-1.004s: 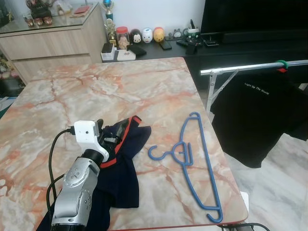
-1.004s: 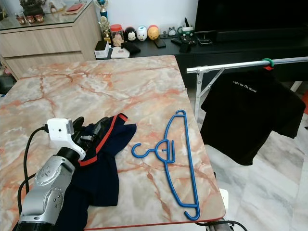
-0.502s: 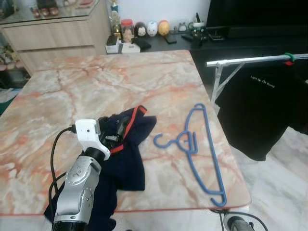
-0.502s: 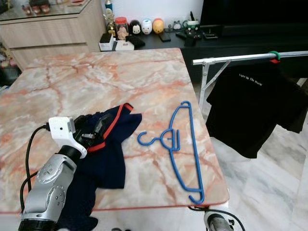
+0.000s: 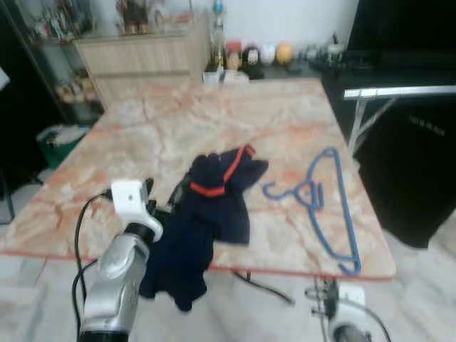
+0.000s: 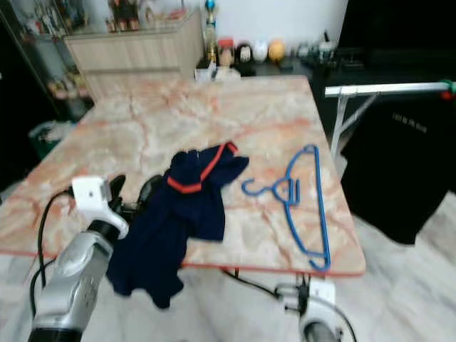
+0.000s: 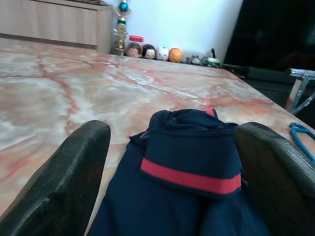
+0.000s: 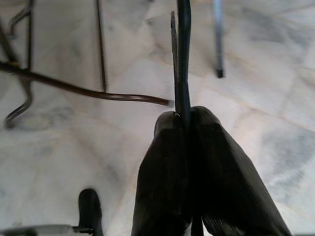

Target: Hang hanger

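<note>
A thin blue plastic hanger [image 5: 322, 205] lies flat on the veined marble tabletop [image 5: 171, 128] near its right edge, hook toward the soft navy garment [image 5: 206, 214] with a red band that drapes over the front edge. The left gripper [image 7: 172, 162] reaches along the cloth, jaws spread wide around it, well apart from the hanger. The right gripper [image 8: 183, 147] hangs low over the tiled floor [image 8: 74, 142], jaws pressed together.

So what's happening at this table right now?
The robot stands at the edge of a marble table. Its left gripper, fingers spread wide, has a dark navy garment with red trim between them; the cloth droops over the table edge. A blue hanger lies untouched beside it. The right gripper hangs low with fingers together.
</note>
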Tool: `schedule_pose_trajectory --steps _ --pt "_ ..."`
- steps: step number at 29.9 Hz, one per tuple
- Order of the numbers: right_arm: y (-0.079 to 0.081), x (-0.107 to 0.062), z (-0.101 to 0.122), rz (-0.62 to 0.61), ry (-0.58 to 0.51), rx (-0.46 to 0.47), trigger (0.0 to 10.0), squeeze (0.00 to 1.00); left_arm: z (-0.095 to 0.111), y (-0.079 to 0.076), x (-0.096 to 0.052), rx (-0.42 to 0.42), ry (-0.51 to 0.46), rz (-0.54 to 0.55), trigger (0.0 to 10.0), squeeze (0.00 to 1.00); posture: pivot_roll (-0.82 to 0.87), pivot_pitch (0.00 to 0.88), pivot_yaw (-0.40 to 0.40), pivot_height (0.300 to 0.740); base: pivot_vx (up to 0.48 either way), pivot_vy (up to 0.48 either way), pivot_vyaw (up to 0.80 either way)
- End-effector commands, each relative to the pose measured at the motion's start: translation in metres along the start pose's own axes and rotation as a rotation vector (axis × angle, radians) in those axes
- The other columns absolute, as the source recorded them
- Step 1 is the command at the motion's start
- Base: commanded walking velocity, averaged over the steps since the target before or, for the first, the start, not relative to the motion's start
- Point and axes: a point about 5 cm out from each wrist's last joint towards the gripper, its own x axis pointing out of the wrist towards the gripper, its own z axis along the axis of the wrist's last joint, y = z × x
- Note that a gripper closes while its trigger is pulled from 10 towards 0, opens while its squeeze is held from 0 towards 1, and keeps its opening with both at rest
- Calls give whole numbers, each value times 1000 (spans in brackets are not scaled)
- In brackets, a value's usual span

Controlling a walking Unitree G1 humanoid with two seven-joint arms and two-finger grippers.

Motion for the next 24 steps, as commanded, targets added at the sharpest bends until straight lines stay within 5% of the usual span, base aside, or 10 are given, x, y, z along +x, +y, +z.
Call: schedule_pose_trajectory --steps 1,24 --pt "-3 1 3 -11 -10 2 10000 0 5 -5 4 20 -20 -19 10000 0 70 0 53 740 0 0 0" --pt "-4 1 5 -11 -12 2 10000 0 5 -6 4 9 -24 -14 10000 0 70 0 50 740 0 0 0"
